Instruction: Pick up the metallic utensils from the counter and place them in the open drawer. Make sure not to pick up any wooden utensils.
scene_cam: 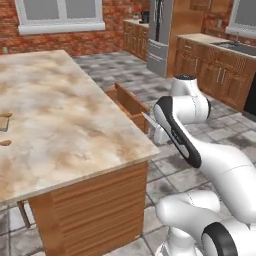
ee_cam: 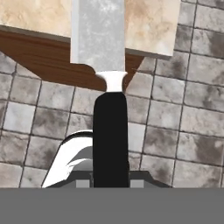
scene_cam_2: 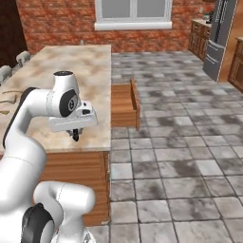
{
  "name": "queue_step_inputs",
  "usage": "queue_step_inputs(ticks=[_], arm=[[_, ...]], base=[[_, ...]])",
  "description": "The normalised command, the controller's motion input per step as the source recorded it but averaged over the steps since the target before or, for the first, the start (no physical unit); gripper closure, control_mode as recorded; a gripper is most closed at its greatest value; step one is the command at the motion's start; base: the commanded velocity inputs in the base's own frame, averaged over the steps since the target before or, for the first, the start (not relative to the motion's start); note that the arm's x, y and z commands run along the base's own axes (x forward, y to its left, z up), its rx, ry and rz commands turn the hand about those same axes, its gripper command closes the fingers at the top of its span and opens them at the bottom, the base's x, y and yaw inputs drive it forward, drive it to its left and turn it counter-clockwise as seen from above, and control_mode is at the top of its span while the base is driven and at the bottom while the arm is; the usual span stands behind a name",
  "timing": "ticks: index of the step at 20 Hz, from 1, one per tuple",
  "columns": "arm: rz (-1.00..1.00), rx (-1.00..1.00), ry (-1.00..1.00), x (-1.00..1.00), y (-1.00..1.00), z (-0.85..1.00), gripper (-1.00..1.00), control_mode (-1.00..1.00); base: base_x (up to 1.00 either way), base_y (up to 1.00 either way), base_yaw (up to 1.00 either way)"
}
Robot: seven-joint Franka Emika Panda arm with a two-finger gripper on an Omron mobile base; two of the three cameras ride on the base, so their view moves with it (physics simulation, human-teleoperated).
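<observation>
My gripper (ee_cam: 111, 178) is shut on the knife. Its black handle (ee_cam: 111, 140) rises between the fingers and the silver blade (ee_cam: 98, 35) points toward the marbled counter (ee_cam: 151, 24). In the right base view the gripper (scene_cam_2: 75, 135) hangs by the counter's (scene_cam_2: 71, 71) near right corner, a little short of the open drawer (scene_cam_2: 124, 105). In the left base view the blade (scene_cam: 148, 120) juts from the hand just in front of the orange-brown drawer (scene_cam: 128, 102), beside the counter (scene_cam: 65, 115). Small brown shapes (scene_cam: 5, 143) lie at the counter's far left edge, cut off by the frame.
Grey stone floor tiles (scene_cam_2: 180, 142) spread to the right of the island. A steel fridge (scene_cam: 159, 35) and wooden cabinets (scene_cam: 220, 75) line the far wall. The island's wooden side panel (scene_cam: 95, 210) drops below the counter edge.
</observation>
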Motion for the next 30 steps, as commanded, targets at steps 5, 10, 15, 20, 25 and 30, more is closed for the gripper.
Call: queue_step_inputs(ticks=[5, 10, 15, 20, 25, 30], arm=[[0.0, 0.0, 0.0, 0.0, 0.0, 0.0, 1.0, 1.0], [0.0, 0.0, 0.0, 0.0, 0.0, 0.0, 1.0, 1.0], [0.0, 0.0, 0.0, 0.0, 0.0, 0.0, 1.0, 1.0], [0.0, 0.0, 0.0, 0.0, 0.0, 0.0, 1.0, 1.0], [0.0, 0.0, 0.0, 0.0, 0.0, 0.0, 1.0, 1.0], [0.0, 0.0, 0.0, 0.0, 0.0, 0.0, 1.0, 1.0]], base=[[0.3, -1.0, 0.27], [0.42, -1.0, 0.34], [0.59, -1.0, 0.38], [0.75, -1.0, 0.47], [0.89, -0.9, 0.49], [0.94, -0.61, 0.35]])
